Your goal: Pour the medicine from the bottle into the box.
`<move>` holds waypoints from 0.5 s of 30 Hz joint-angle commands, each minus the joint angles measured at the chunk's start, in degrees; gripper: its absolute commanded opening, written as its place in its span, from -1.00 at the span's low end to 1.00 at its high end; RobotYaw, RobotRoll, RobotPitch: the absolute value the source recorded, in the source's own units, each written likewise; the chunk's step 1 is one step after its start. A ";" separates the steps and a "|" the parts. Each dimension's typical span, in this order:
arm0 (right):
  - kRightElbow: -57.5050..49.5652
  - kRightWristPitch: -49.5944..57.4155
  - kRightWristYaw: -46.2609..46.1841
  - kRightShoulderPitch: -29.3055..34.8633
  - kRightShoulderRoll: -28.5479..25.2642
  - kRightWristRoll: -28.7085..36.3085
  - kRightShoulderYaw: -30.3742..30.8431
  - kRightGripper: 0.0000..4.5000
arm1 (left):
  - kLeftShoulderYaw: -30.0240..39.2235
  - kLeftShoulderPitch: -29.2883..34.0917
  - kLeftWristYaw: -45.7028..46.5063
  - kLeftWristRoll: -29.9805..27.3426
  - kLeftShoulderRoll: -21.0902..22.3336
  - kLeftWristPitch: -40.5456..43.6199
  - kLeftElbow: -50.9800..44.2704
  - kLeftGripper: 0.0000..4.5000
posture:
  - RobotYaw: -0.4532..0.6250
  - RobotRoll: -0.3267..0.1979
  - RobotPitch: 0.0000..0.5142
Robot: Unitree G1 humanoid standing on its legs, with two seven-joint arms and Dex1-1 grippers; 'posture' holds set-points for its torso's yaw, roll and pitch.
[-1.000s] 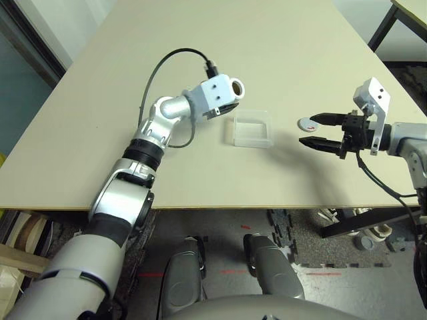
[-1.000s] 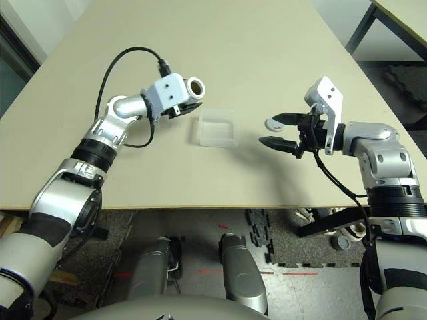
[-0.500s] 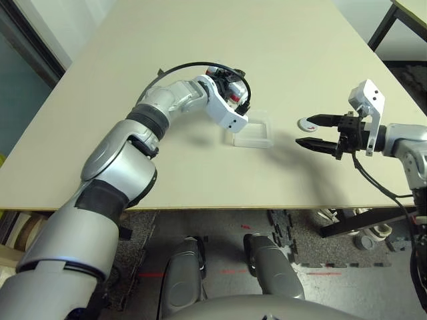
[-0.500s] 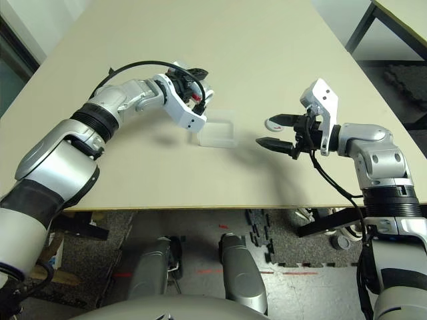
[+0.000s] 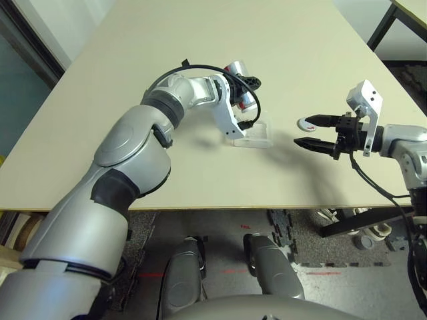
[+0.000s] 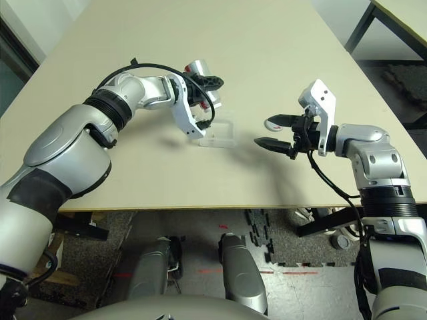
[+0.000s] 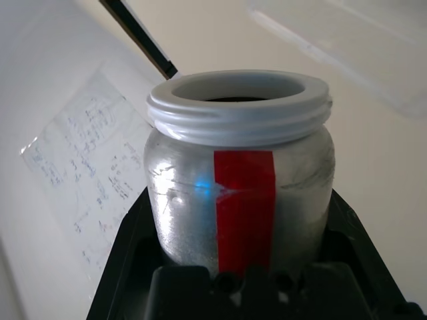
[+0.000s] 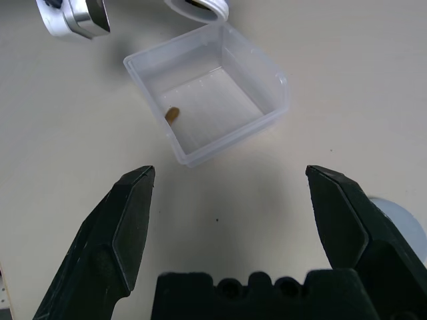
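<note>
Counter point(image 5: 167, 180) biggest, with the translucent box point(image 8: 220, 110) on it between the two grippers, a brownish pill point(image 8: 172, 115) inside near one wall. Silver bottle point(image 7: 240, 200) with red stripe and mouth uncovered is clamped between the left gripper's fingers point(image 5: 252, 83), beside and partly above the box on the robot's left, mouth near the box's edge; right gripper point(image 6: 272, 132) is over the counter on the robot's right, fingers spread wide, holding nothing. Smallest item out there but the pill, the round cap point(image 6: 273, 125) with red mark, lies on the counter near the right fingers.
</note>
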 commanded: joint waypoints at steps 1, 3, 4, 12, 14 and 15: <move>0.39 -0.08 -0.12 -0.01 0.14 -0.15 0.62 1.00 | 3.16 -0.14 -3.60 -3.97 -0.35 -1.20 1.91 0.15 | -0.60 0.25 -0.51; 0.30 -0.07 -0.17 0.03 0.15 -0.18 0.61 1.00 | 6.15 0.56 -6.66 -7.34 0.10 -1.80 2.37 0.15 | -0.60 0.25 -0.50; 0.21 -0.03 -0.19 0.08 0.14 -0.16 0.59 1.00 | 7.91 0.99 -8.55 -9.29 0.32 -2.13 2.54 0.15 | -0.60 0.25 -0.50; 0.90 -0.42 -0.08 -0.20 0.14 -0.40 0.73 1.00 | 29.75 5.93 -32.43 -33.57 0.55 1.74 2.86 0.15 | -0.58 0.25 -0.50; 1.08 -0.48 -0.08 -0.41 0.19 -0.48 0.80 1.00 | 34.90 7.22 -38.55 -39.18 -0.02 4.26 2.08 0.15 | -0.58 0.25 -0.50; 1.21 -0.55 -0.09 -0.56 0.28 -0.55 0.90 1.00 | 38.12 7.99 -42.18 -42.81 -0.48 6.46 1.63 0.15 | -0.58 0.25 -0.50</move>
